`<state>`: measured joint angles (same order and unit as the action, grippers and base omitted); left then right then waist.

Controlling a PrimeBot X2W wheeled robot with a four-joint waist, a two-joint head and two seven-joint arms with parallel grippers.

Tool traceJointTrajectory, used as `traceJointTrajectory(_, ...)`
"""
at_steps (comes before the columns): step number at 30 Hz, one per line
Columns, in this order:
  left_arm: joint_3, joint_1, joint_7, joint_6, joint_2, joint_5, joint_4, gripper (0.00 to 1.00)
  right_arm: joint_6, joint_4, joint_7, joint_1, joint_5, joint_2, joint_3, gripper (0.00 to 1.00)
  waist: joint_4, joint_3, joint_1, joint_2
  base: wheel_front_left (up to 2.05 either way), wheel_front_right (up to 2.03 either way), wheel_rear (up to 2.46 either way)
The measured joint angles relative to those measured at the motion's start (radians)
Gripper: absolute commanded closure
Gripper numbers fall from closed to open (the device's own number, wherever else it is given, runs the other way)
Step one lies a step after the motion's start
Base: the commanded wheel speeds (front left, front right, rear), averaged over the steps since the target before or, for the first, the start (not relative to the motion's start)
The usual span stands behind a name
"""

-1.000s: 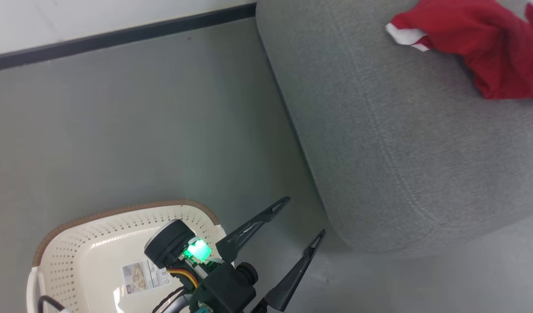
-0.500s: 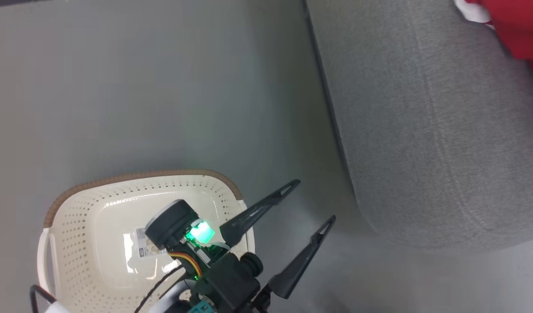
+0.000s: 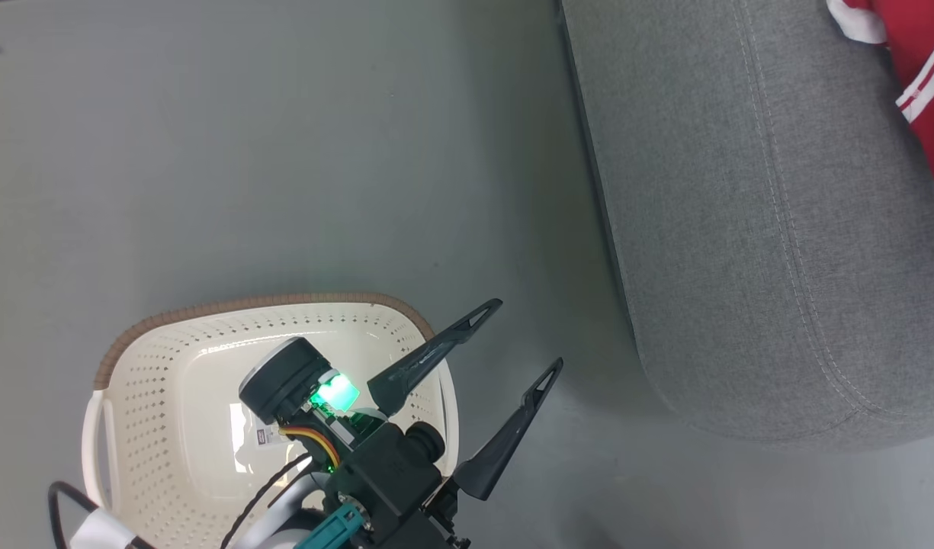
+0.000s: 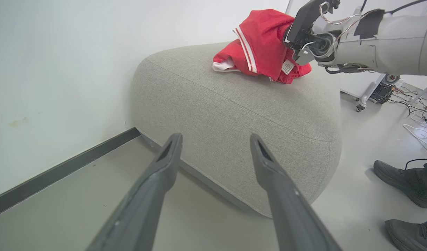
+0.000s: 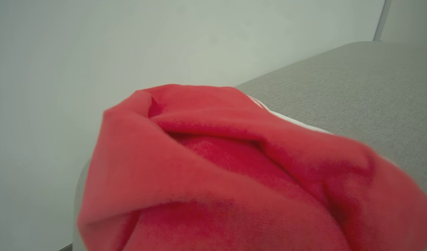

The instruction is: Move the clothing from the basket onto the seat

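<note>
Left gripper (image 3: 527,334) gapes empty. Right gripper (image 4: 297,28), buried in clothing (image 4: 262,48): can't tell. Snagged cloth could drag off the seat (image 4: 234,104).

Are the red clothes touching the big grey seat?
Touching. The left wrist view shows the clothing lying bunched on top of the seat, with no gap beneath it.

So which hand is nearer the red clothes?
Right. The right hand is at the clothes on the couch; the left hand hangs by the basket, short of the couch.
</note>
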<state>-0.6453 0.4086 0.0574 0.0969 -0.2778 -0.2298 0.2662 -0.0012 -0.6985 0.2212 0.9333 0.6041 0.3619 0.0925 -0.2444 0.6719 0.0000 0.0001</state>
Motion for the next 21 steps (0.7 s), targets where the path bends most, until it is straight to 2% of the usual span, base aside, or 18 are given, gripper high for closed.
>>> traceJointTrajectory(1,0.0,0.0,-0.006,0.0,0.001,0.0,-0.004,0.0,0.002,-0.01,0.0,0.0,0.0,0.0,0.0,0.0,0.001,-0.005,-0.0001,0.0001,0.0,0.0,0.0)
traceJointTrajectory(11,0.014,-0.001,-0.043,-0.009,0.023,-0.004,-0.057,0.0,0.021,-0.087,0.001,-0.009,-0.005,-0.007,-0.032,0.0,0.009,-0.069,-0.0001,0.0,0.0,0.0,0.0)
traceJointTrajectory(21,0.028,-0.009,-0.082,-0.028,0.033,-0.017,-0.108,0.0,0.04,-0.115,0.015,-0.105,-0.035,-0.041,-0.056,0.0,0.015,-0.15,-0.0001,-0.0001,0.0,0.0,0.0)
